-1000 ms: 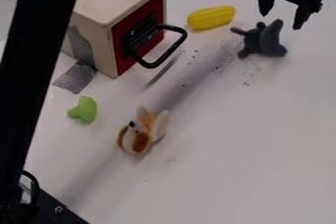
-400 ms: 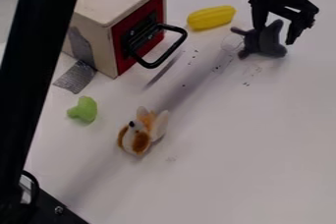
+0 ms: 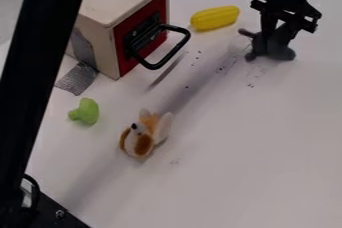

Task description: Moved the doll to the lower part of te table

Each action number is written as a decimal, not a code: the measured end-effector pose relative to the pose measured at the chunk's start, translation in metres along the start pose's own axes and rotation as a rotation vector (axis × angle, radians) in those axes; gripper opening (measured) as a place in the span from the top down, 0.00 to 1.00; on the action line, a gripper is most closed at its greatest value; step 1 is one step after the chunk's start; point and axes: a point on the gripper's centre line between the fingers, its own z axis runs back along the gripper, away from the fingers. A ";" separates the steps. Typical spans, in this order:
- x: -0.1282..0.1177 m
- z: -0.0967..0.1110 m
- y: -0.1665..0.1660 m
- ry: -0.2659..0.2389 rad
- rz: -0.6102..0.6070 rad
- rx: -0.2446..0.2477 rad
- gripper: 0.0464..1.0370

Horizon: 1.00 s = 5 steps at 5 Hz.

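At the upper right, the black gripper (image 3: 275, 41) hangs down over the dark grey plush doll (image 3: 280, 53), its fingers closed in on the doll's upper part. The doll is on the white table (image 3: 234, 172), its rounded lower part and one thin limb showing at the left; the rest is partly hidden by the fingers. A second doll, an orange, brown and white plush animal (image 3: 141, 137), lies left of the middle, well away from the gripper.
A wooden box (image 3: 97, 42) with a red front and black handle (image 3: 175, 52) stands at the upper left. Beside it are yellow corn (image 3: 215, 18) and a green toy (image 3: 85, 111). A black bar (image 3: 40, 62) crosses the left side.
The gripper has come down and slightly left onto the grey doll, and its fingers have drawn together around it. The doll has shifted slightly right.
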 end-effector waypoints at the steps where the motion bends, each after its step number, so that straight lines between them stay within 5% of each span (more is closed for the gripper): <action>1: 0.002 -0.004 0.004 0.003 0.008 0.014 0.85; 2: -0.009 -0.006 0.007 0.032 0.019 -0.003 0.93; 3: -0.015 0.027 0.019 0.013 0.034 -0.016 0.96; 4: -0.020 0.092 0.020 -0.092 0.016 -0.027 0.96; 5: -0.051 0.135 0.008 -0.099 -0.006 -0.049 0.96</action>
